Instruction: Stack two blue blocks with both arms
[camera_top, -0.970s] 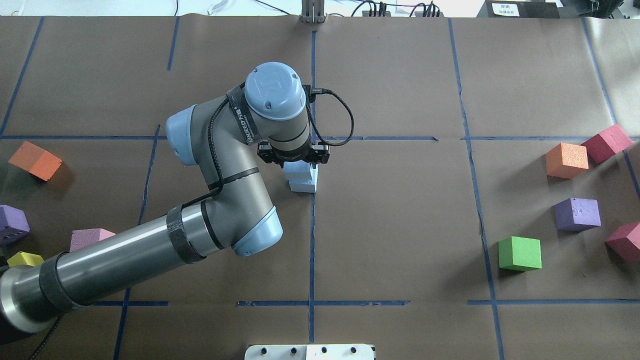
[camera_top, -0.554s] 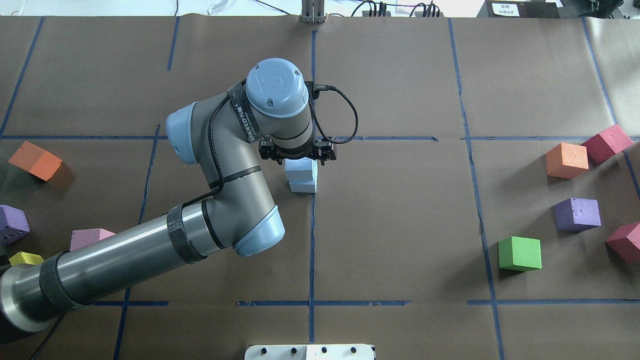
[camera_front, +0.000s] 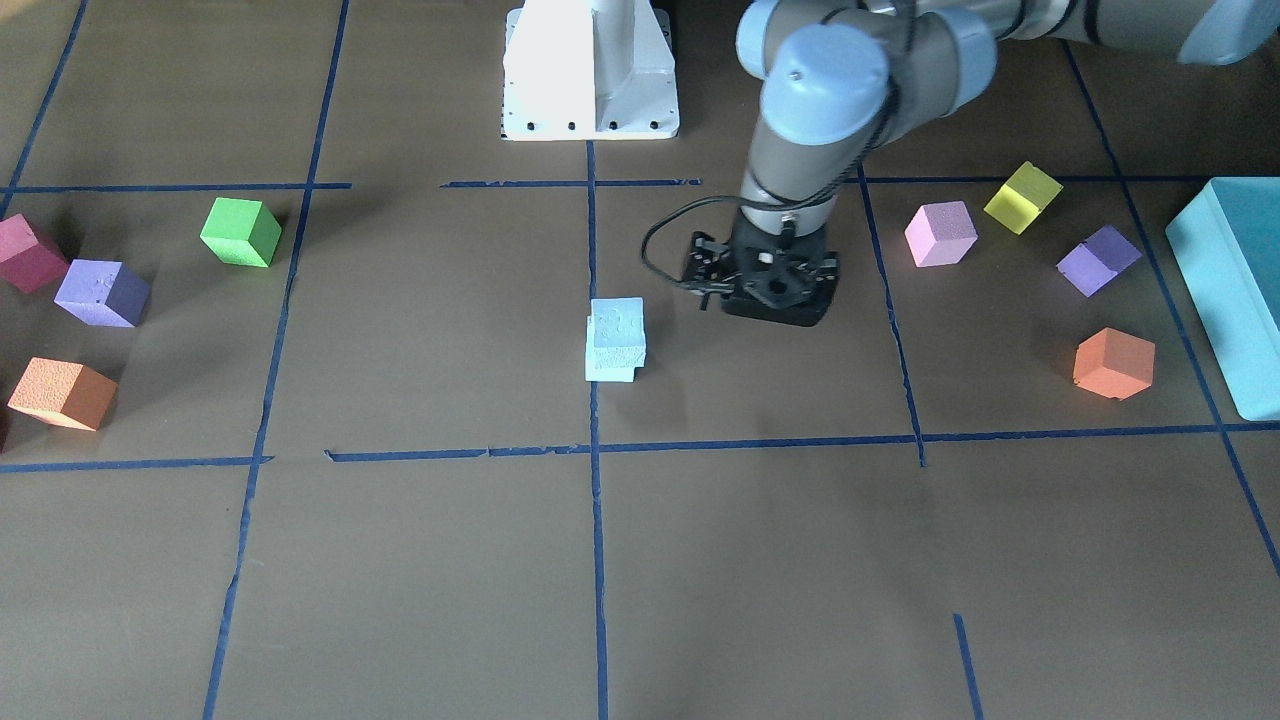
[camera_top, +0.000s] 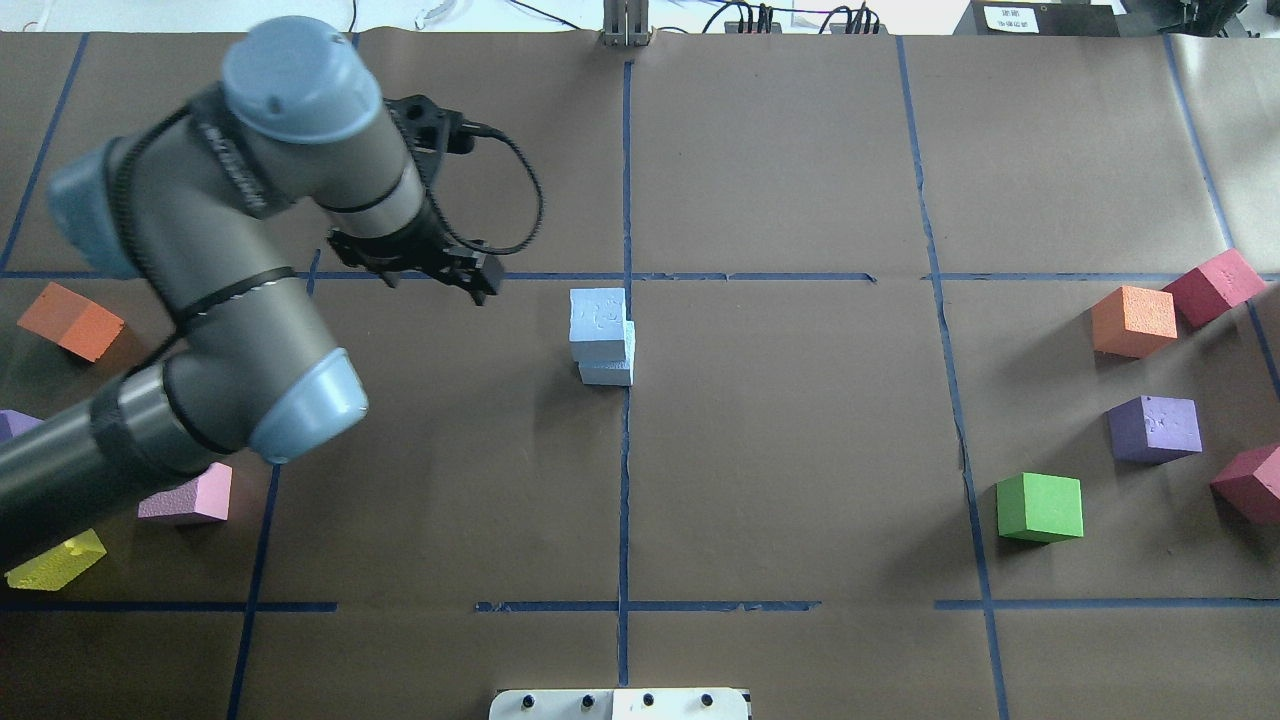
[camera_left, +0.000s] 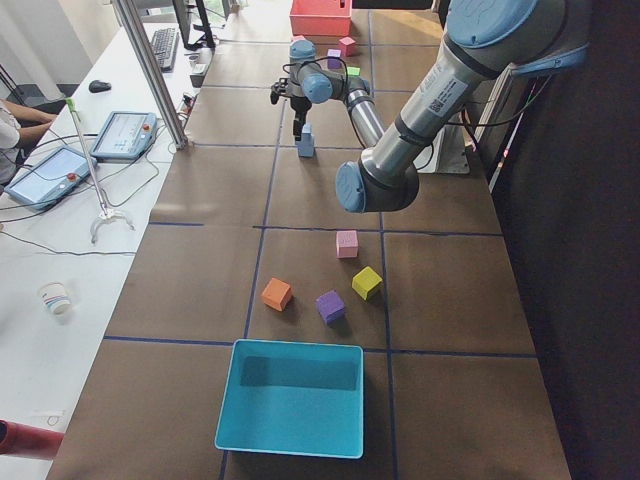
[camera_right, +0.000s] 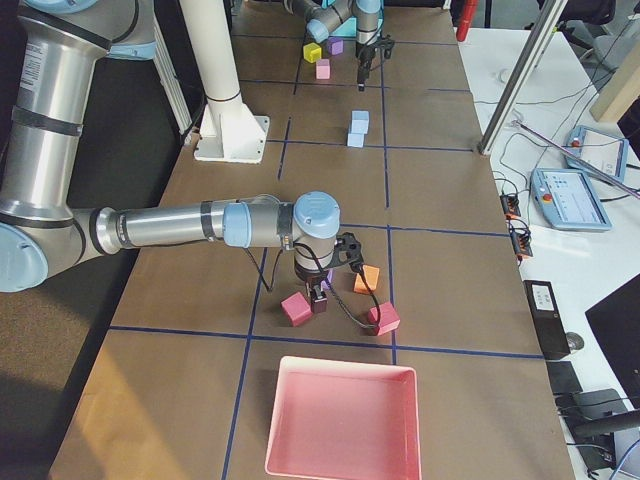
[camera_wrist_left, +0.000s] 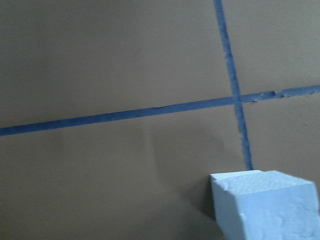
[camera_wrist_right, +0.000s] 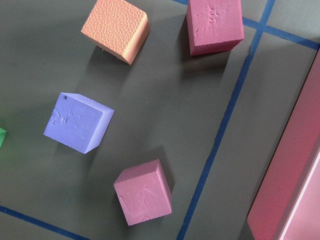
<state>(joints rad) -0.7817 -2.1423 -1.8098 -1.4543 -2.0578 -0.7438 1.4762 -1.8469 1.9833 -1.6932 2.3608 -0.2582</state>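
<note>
The two blue blocks stand stacked at the table's middle, the top block (camera_top: 598, 318) set slightly askew on the bottom block (camera_top: 608, 373). The stack also shows in the front view (camera_front: 616, 330) and at the lower right of the left wrist view (camera_wrist_left: 265, 205). My left gripper (camera_top: 440, 268) is open and empty, raised and well off to the stack's left; in the front view (camera_front: 768, 290) it is right of the stack. My right gripper (camera_right: 318, 298) shows only in the exterior right view, high above the cubes at the robot's right end. It is open.
Green (camera_top: 1040, 507), purple (camera_top: 1155, 428), orange (camera_top: 1133, 320) and red (camera_top: 1213, 285) cubes lie at the right. Orange (camera_top: 70, 320), pink (camera_top: 188, 495) and yellow (camera_top: 55, 562) cubes lie at the left. A teal box (camera_front: 1235, 290) and a pink tray (camera_right: 340, 420) stand at the table's ends.
My left gripper opened around the top blue block, let it go, rose and swung away to the overhead view's left. The stack stays standing.
</note>
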